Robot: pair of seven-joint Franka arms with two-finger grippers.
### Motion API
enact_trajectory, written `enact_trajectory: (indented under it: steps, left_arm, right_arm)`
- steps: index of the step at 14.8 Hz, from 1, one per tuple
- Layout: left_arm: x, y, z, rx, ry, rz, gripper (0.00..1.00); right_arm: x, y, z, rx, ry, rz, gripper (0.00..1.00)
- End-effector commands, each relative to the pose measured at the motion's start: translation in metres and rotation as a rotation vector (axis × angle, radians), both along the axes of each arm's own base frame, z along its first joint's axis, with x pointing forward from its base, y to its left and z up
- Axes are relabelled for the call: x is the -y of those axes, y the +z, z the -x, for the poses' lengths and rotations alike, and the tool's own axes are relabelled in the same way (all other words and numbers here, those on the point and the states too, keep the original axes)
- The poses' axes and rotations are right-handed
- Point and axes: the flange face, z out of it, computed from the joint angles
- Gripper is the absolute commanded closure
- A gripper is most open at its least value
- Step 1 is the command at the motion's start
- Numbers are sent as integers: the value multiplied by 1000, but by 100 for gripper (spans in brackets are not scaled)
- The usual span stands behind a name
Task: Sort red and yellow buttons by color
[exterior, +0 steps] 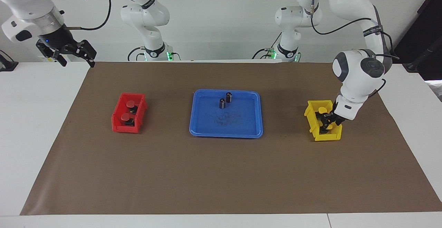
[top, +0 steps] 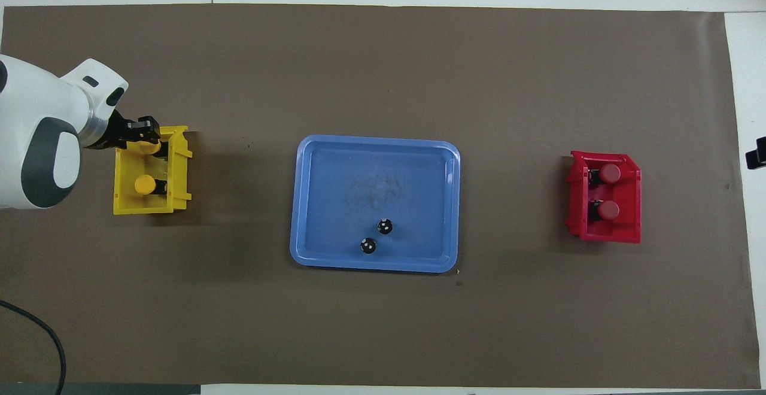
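Facing view: the left gripper [exterior: 327, 121] is lowered into the yellow bin [exterior: 323, 136] at the left arm's end of the table. Its fingers straddle one yellow button [exterior: 325, 127]; whether they are clamped on it or standing apart cannot be told. A second yellow button [exterior: 322, 110] lies in the same bin, just beside the gripper and nearer to the robots. The right gripper [exterior: 74, 52] hangs raised over the table edge at the right arm's end, fingers spread apart and holding nothing; that arm waits. Well apart from it, the red bin [exterior: 119, 126] holds two red buttons [exterior: 131, 104] [exterior: 125, 117] side by side. The blue tray [exterior: 226, 131] sits between the bins and carries two dark cylinders [exterior: 228, 97] [exterior: 222, 103], upright and near each other.

Overhead view: the left gripper [top: 142, 130] covers the part of the yellow bin [top: 179, 173] farther from the robots, with the yellow button [top: 151, 146] partly visible beneath it. The other yellow button [top: 143, 185] lies uncovered in the nearer part. The red bin [top: 604, 236] shows both red buttons [top: 610, 172] [top: 608, 209]. Both cylinders [top: 385, 226] [top: 368, 245] stand in the nearer part of the blue tray [top: 305, 203]. Only a dark tip of the right gripper [top: 756, 157] shows at the frame edge.
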Motion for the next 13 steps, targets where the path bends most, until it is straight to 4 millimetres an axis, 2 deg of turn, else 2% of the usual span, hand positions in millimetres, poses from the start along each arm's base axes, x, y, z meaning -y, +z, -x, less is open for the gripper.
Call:
enact_trajectory:
  steps: [1, 3, 5, 6, 7, 9, 11, 13]
  left_arm:
    - [-4, 30, -4, -21, -13, -30, 40]
    - [-3, 48, -6, -24, -12, -31, 36]
    - [0, 87, -4, 5, -15, -29, 18]
    - [3, 107, 2, 16, -19, -27, 6]
    - [6, 128, 8, 23, -30, -24, 0]
    - [12, 159, 17, -32, -61, -27, 0]
    - [24, 181, 29, -108, -208, -23, 0]
    - [24, 207, 47, -98, -248, 7, 0]
  right_arm:
    - [-2, -4, 1, 3, -17, -5, 0]
    - [-2, -4, 1, 0, -16, -5, 0]
    - [-1, -4, 1, -2, -16, -5, 0]
    - [-2, -4, 1, -1, -14, -6, 0]
    - [-2, -4, 1, 0, -14, -6, 0]
    - [-2, -3, 1, 5, -16, -5, 0]
    - [-2, -2, 0, 6, -16, -5, 0]
    - [-3, -2, 0, 3, -13, -6, 0]
